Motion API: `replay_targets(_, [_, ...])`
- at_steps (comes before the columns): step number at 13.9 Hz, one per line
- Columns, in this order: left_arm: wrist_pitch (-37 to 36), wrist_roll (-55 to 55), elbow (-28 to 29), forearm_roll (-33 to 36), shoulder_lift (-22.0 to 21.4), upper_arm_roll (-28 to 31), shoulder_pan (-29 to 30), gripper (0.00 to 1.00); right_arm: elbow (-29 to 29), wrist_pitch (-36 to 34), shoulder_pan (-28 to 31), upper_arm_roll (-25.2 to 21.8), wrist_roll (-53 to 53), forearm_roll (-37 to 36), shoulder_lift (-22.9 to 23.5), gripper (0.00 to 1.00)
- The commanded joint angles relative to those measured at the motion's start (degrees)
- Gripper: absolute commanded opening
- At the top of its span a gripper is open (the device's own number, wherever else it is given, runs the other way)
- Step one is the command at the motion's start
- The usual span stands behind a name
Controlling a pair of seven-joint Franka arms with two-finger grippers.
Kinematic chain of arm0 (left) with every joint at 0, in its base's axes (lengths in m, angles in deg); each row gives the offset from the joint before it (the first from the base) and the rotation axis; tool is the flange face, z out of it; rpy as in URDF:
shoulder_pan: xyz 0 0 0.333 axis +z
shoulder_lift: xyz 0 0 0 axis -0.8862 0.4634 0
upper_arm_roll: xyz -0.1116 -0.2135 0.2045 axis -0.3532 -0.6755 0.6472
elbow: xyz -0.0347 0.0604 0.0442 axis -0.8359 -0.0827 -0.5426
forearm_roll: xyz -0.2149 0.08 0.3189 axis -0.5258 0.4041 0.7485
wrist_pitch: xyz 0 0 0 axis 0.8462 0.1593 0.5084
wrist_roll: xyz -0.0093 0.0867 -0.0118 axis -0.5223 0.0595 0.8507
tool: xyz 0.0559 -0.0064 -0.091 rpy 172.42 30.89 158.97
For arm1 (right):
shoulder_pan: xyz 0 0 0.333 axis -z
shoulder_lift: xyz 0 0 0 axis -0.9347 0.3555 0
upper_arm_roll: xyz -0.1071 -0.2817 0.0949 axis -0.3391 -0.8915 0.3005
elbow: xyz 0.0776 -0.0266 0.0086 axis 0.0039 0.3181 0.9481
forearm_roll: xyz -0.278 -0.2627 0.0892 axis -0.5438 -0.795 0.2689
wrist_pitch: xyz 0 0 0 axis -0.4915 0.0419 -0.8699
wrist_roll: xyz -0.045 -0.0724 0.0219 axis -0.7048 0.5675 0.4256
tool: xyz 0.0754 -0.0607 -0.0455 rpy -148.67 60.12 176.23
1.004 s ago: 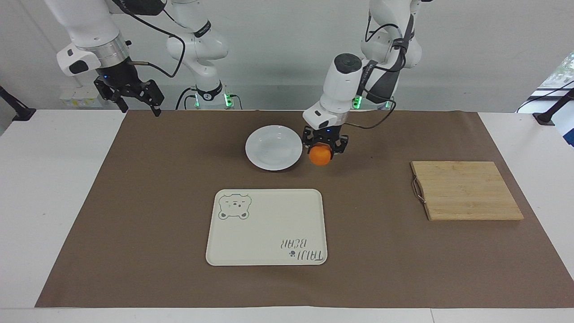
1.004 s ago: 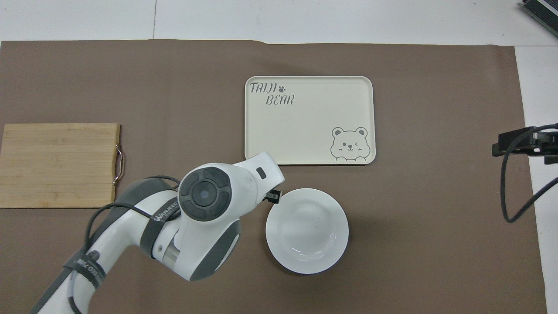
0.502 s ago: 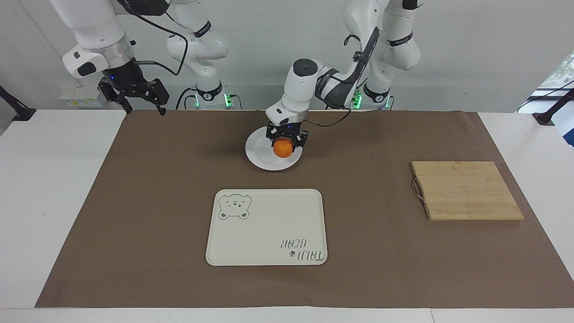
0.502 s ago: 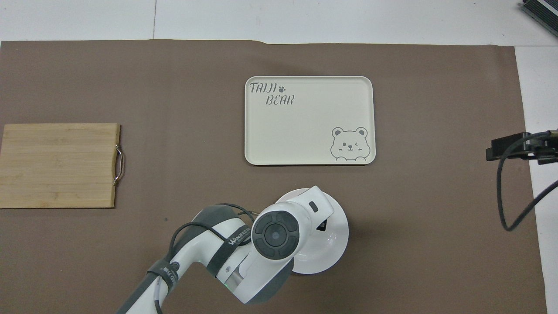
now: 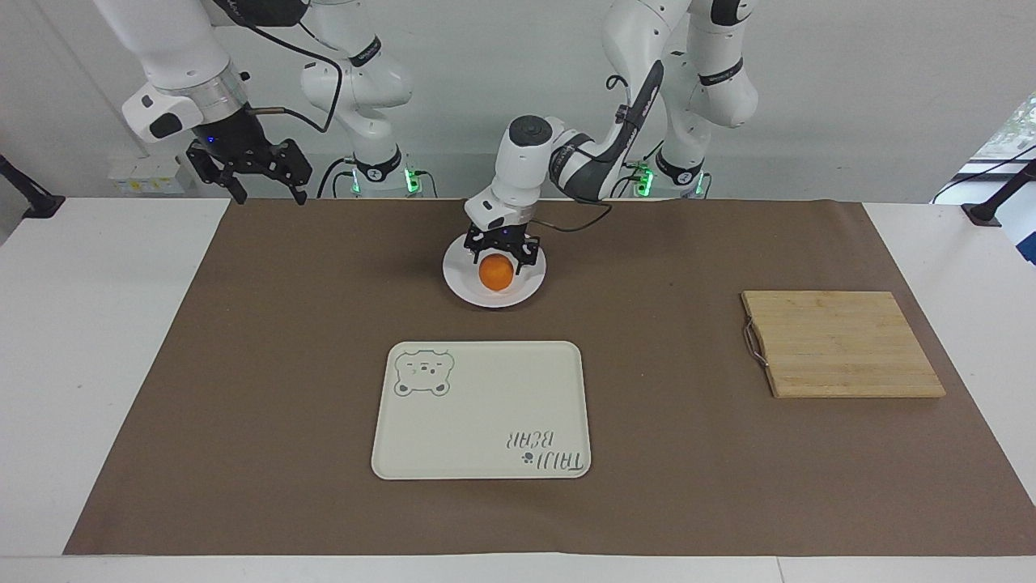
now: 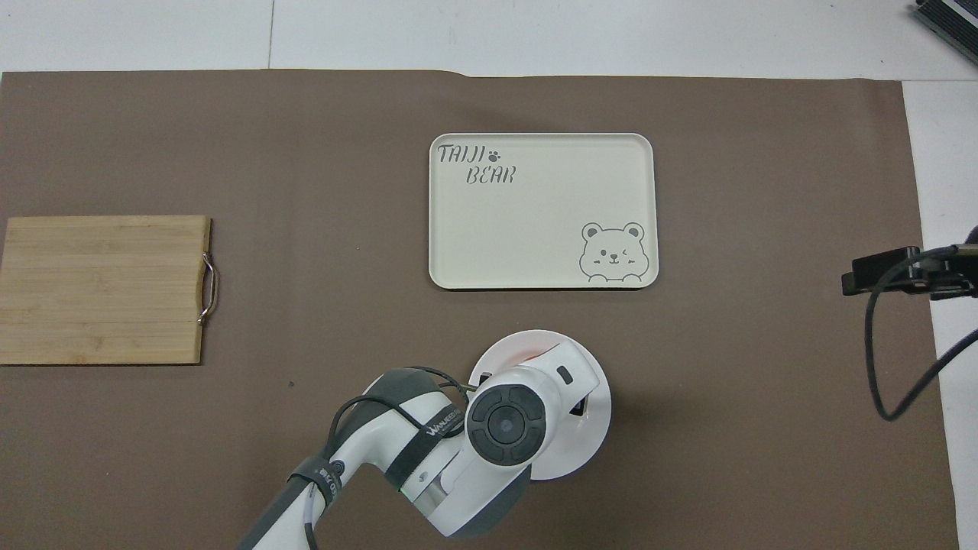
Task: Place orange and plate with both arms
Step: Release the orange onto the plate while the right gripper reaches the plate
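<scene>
Glossy white plate point(image 5: 460, 279) under your left pincer point(image 5: 496, 261), open now, the orange point(image 5: 494, 273) let go onto the plate; right pincer point(image 5: 257, 174) spread, waiting.

The left arm bends low from its base, wrist pointing straight down, and the left gripper point(image 5: 498, 261) has its fingers open over the orange on the plate point(image 5: 461, 279). The right arm waits, raised over the table's right-arm end, the right gripper point(image 5: 261, 180) hanging with fingers spread apart.
</scene>
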Motion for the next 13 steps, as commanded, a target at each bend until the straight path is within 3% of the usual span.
replay_targets(1, [-3.16,-0.14,0.19,-0.65,-1.0,1.12,-1.02,1.0,3.17,-0.59,0.91,0.03,3.01,4.09,-2.26,1.0])
replay_targets(6, [-9.3,-0.32,-0.43,-0.04,-6.53,1.65,3.62,1.0,7.82,1.85,0.39,-0.06,9.61,10.33,-1.91,1.0])
replay_targets(10, [-14.85,-2.59,-0.34,3.2,-10.57,1.73,11.0,1.0,18.09,9.57,-1.7,0.12,14.08,17.72,-1.73,1.0])
replay_targets(13, [-15.91,-11.09,-0.25,3.65,-14.52,1.73,20.92,1.0,27.32,16.96,-3.12,0.12,17.68,23.24,-1.38,1.0])
